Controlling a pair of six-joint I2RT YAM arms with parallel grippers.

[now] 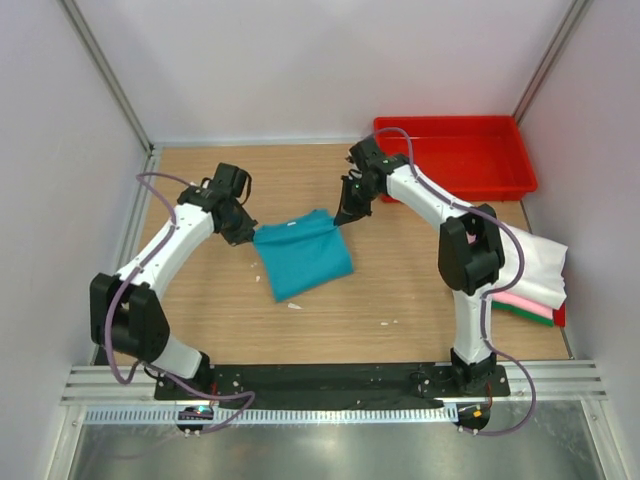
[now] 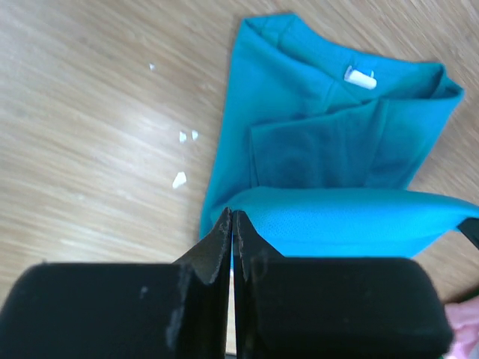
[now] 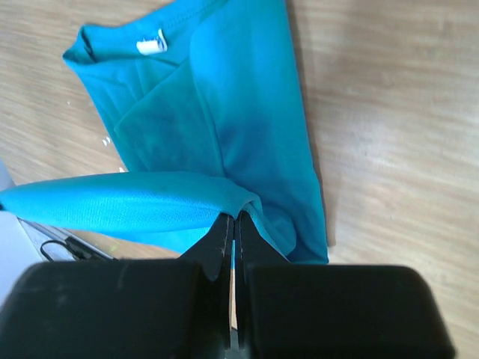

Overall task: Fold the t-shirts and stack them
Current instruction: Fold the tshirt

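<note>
The teal t-shirt [image 1: 303, 256] lies partly folded in the middle of the table, its far edge lifted between my two grippers. My left gripper [image 1: 245, 234] is shut on its left corner, and my right gripper [image 1: 343, 220] is shut on its right corner. In the left wrist view the lifted teal edge [image 2: 352, 221] stretches right from my shut gripper [image 2: 233, 217], with the white neck label [image 2: 359, 76] beyond. In the right wrist view the edge [image 3: 127, 202] stretches left from my shut gripper [image 3: 235, 218]. Folded white [image 1: 535, 265], pink [image 1: 520, 299] and green [image 1: 530, 313] shirts are stacked at the right.
A red plastic tray [image 1: 456, 155] stands at the back right. Small white scraps [image 1: 294, 305] lie on the wood near the shirt, also in the left wrist view [image 2: 179, 179]. Grey walls close in the table on three sides.
</note>
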